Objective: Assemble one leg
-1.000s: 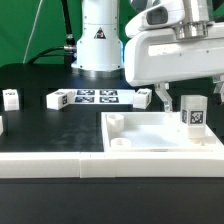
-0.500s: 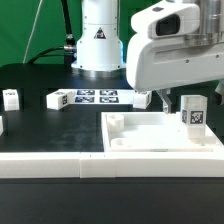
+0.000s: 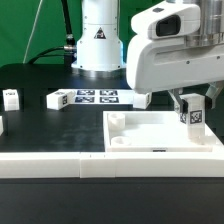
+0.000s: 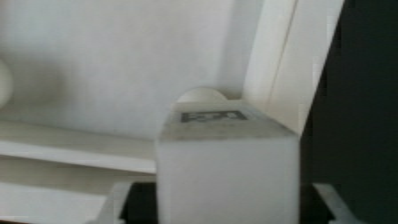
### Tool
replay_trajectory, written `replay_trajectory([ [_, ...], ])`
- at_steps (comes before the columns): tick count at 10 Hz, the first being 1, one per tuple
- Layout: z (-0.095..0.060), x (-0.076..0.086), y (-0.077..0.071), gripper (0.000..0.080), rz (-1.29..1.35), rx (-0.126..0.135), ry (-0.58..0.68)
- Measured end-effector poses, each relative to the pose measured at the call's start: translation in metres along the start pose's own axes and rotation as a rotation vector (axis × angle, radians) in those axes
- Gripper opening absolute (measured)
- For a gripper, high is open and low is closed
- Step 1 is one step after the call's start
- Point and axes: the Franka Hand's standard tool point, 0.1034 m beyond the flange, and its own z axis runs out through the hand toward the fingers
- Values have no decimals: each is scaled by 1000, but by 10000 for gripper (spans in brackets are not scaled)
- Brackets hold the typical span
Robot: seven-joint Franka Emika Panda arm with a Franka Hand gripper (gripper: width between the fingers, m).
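Observation:
The leg (image 3: 193, 113), a small white peg with a black-and-white tag on its front face, stands upright at the near corner of the large white panel (image 3: 150, 135), on the exterior view's right. My gripper (image 3: 193, 102) has come down over the leg's top, with a finger on each side. In the wrist view the leg (image 4: 222, 160) fills the middle, tag end up, and the dark pads (image 4: 139, 200) lie against both of its sides. The jaws are shut on the leg. Its foot shows inside the panel's rim.
The marker board (image 3: 88, 97) lies behind the panel, in front of the robot base (image 3: 97, 40). Another small white tagged part (image 3: 10, 98) stands at the exterior view's left. A white rail (image 3: 60, 165) runs along the front edge.
My gripper was already over the leg, and has now closed on it. The leg has stayed in place.

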Motion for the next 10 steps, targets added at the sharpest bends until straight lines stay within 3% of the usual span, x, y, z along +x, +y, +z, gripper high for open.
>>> replay_trajectory([
  [3,1,0,0,292,75,3,2],
  [7,2,3,1,292,626,0,19],
  [10,1,4,3,294,1011,18,37],
])
